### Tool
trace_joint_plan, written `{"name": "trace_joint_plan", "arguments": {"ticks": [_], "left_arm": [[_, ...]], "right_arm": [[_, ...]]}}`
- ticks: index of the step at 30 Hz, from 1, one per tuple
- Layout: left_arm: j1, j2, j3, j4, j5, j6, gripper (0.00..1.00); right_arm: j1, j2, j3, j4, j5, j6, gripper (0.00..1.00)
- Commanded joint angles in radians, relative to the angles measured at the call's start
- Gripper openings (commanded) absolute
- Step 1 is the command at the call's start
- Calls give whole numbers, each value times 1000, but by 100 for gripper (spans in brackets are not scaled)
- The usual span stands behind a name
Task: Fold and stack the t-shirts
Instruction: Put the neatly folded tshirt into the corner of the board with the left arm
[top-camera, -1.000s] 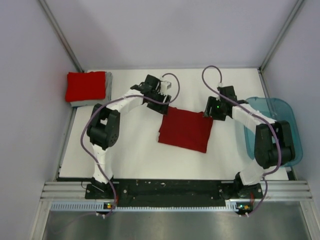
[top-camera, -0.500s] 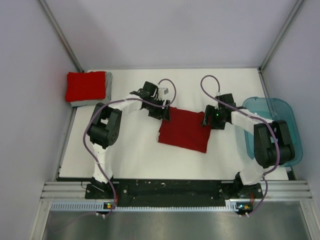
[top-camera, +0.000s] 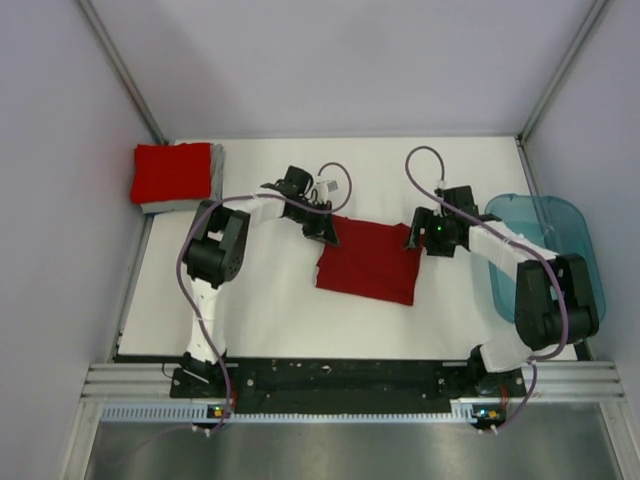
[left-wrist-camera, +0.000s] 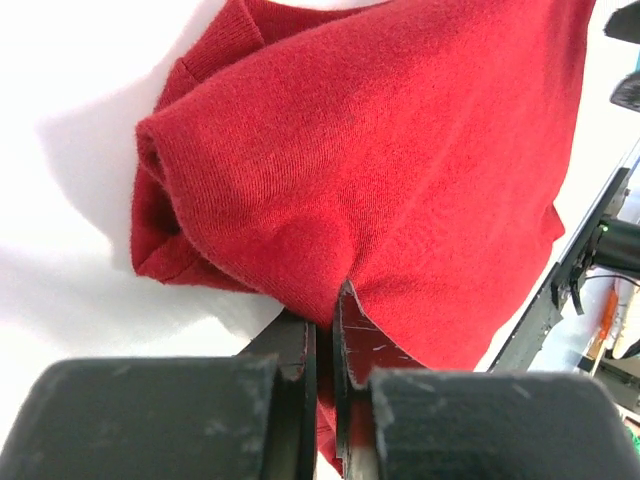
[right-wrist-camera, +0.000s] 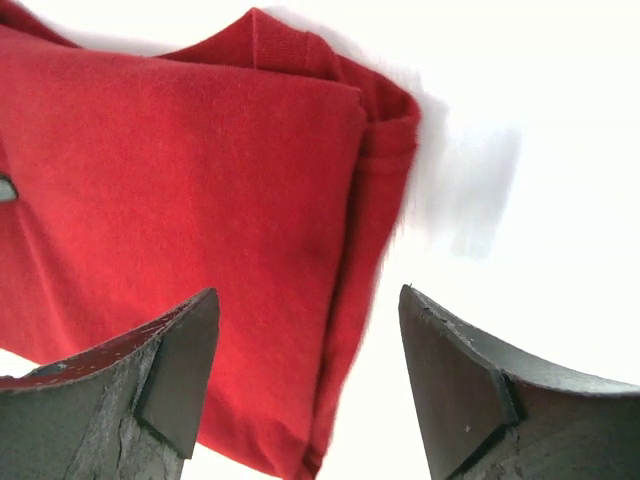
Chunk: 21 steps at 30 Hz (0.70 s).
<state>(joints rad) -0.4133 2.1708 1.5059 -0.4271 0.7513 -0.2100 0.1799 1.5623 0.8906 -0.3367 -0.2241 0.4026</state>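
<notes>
Two shirts stacked, one to go, by my reading. White flat bench (top-camera: 270, 320): mid-bench lies the dark red cloth t-shirt (top-camera: 370, 262), folded to a rough rectangle, not yet on the pile. Far left corner: brighter red folded cloth t-shirt (top-camera: 170, 172) atop grey folded cloth t-shirt (top-camera: 216, 172), only the grey's edge showing. Left claw (top-camera: 325, 232) clamped tight, pinching the dark red shirt's far left corner. Right claw (top-camera: 418, 238) spread wide, holding nothing, jaws straddling the far right corner. Remaining: perhaps another fold, then carry to pile.
</notes>
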Motion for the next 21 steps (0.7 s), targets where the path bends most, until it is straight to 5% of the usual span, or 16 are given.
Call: {"name": "trace_joint_plan", "arguments": {"ticks": [1, 2, 3, 9, 21], "left_arm": [[86, -129, -18, -50, -38, 79, 0], [109, -147, -21, -68, -56, 101, 0], [132, -164, -22, -88, -70, 121, 0], [258, -230, 10, -168, -162, 260, 0], [373, -118, 427, -371, -604, 466, 0]], "right_arm": [[-10, -163, 8, -54, 45, -53, 72], [-11, -189, 11, -71, 52, -62, 73], [-10, -209, 13, -88, 61, -70, 98], [-10, -318, 21, -150, 106, -119, 99], [-10, -390, 19, -215, 186, -160, 99]]}}
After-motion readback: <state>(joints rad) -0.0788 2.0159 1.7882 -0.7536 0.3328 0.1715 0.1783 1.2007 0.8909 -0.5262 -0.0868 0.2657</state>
